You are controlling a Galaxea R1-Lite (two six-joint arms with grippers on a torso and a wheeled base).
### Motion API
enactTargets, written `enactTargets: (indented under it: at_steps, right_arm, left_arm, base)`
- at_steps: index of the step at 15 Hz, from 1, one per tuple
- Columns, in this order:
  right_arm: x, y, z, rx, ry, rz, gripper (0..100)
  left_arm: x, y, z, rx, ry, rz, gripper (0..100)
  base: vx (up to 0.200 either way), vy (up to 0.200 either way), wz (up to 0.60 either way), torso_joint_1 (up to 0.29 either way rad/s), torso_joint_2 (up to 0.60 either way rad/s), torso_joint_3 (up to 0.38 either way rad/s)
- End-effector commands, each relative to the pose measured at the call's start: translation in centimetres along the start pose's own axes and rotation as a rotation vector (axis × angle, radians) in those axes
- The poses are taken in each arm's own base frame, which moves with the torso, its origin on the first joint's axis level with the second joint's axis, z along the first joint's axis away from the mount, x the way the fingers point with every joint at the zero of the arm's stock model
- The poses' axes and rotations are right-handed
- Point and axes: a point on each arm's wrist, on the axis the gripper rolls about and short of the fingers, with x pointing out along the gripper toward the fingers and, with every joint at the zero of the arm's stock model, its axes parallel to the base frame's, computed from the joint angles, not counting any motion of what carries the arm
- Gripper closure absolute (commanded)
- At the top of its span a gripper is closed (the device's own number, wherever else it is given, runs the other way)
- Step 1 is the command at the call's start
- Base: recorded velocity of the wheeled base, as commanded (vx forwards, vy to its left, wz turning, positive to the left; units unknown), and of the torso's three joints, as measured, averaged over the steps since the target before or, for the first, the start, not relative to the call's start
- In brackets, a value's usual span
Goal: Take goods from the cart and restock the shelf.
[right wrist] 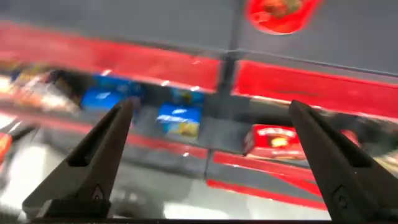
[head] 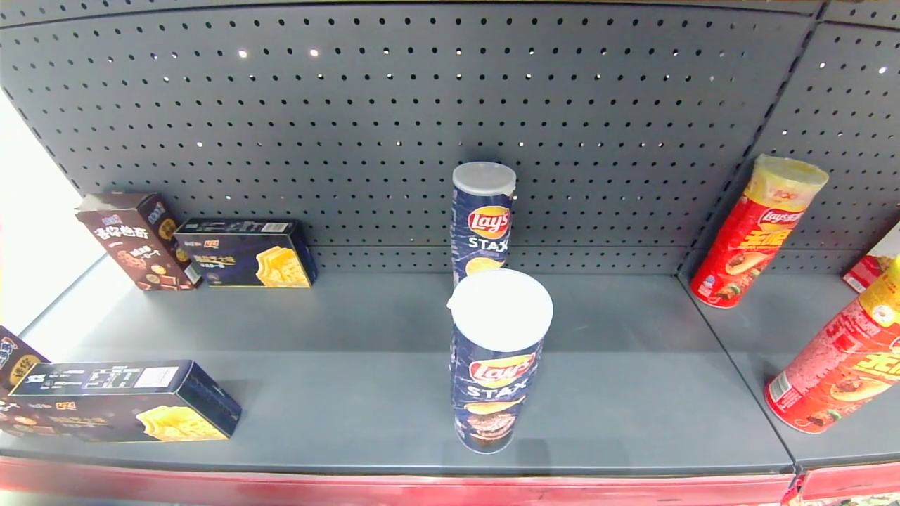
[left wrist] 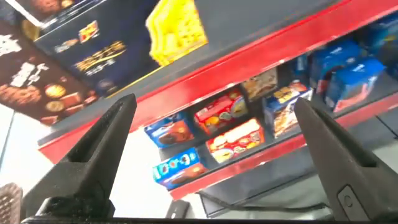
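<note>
Grey metal shelf [head: 337,330] with a perforated back panel already carries some stock; a dark blue cardboard crisp tube with a white plastic lid [head: 498,365] stands upright near the front edge, and a second blue tube with a grey lid [head: 482,225] stands right behind it by the back panel; dark rectangular snack boxes [head: 246,253] sit to the left, red crisp tubes [head: 756,235] in the neighbouring bay to the right; bare shelf lies between, so restocking looks only partly done; left gripper [left wrist: 212,104] and right gripper [right wrist: 211,104] hang in front of the shelving, fingers spread with nothing between them; the next item probably has to come from the cart.
</note>
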Motion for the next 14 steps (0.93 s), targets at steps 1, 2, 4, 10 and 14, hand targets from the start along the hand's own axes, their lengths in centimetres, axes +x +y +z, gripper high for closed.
enactTargets:
  at_steps: [1, 2, 4, 10, 14]
  right_arm:
    - [-1.5, 0.3, -0.5, 0.051, -0.179, -0.133, 0]
    - [-2.1, 0.5, -0.8, 0.075, -0.267, -0.115, 0]
    - [-2.2, 0.3, -0.9, 0.113, -0.297, -0.162, 0]
    - [-2.2, 0.4, -0.8, 0.11, -0.287, -0.121, 0]
    - [-1.5, 0.4, -0.4, 0.112, -0.192, -0.041, 0]
  left_arm:
    - [0.0, 0.1, 0.0, 0.0, 0.013, 0.042, 0]
    - [0.0, 0.1, 0.0, -0.006, 0.024, 0.067, 0]
    - [0.2, 0.2, 0.1, -0.004, 0.055, 0.082, 0]
    - [0.4, 0.6, 0.2, 0.003, 0.197, 0.351, 0]
    - [1.4, 0.4, 0.6, -0.027, 0.318, 0.389, 0]
  base:
    - [0.0, 0.0, 0.0, 0.0, 0.0, 0.0]
    - [0.0, 0.0, 0.0, 0.0, 0.0, 0.0]
    - [0.0, 0.0, 0.0, 0.0, 0.0, 0.0]
    - [0.0, 0.0, 0.0, 0.0, 0.0, 0.0]
    - [0.0, 0.0, 0.0, 0.0, 0.0, 0.0]
